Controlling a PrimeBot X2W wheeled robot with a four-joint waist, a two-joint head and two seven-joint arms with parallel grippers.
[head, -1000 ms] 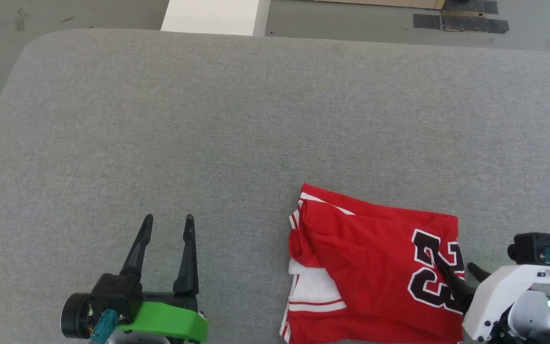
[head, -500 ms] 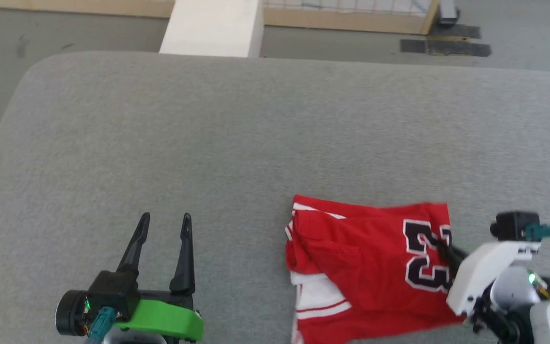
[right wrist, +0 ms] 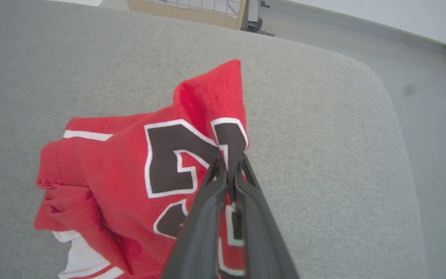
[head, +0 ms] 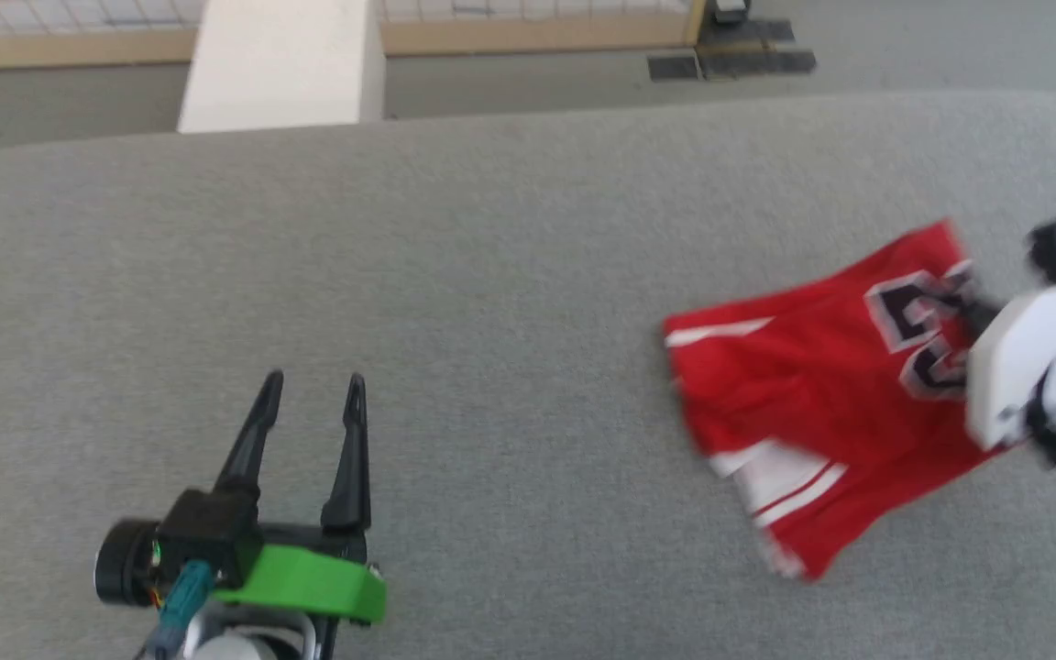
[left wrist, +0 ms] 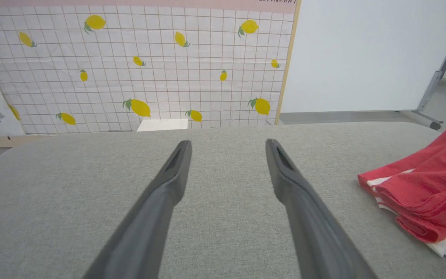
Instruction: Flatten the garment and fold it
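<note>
- While the red garment (right wrist: 130, 166) lies bunched and creased on the right part of the grey bench (head: 491, 275), one edge of it is pinched up beside the black, white-edged number on its front.
- A white sleeve with red stripes pokes out from under the red folds, on the side nearest the robot.
- The right pincer (right wrist: 229, 159) has its two dark fingers pressed together on the cloth, right at the number. A red peak of fabric stands up just past the fingertips.
- From the head camera, that arm and the shirt look smeared, so finer creases cannot be made out there.
- Most of the shirt rests on the bench top, near its rounded right-hand corner.
- The left pincer (head: 313, 380) sits over bare bench on the left, well apart from the garment. Its fingers are spread wide and grip nothing.
- Beyond the far edge of the bench, a white block (head: 280, 64) stands on the grey floor.
- Behind that hangs a gridded sheet printed with lemons (left wrist: 130, 69), with a plain white panel (left wrist: 362, 54) beside it.
</note>
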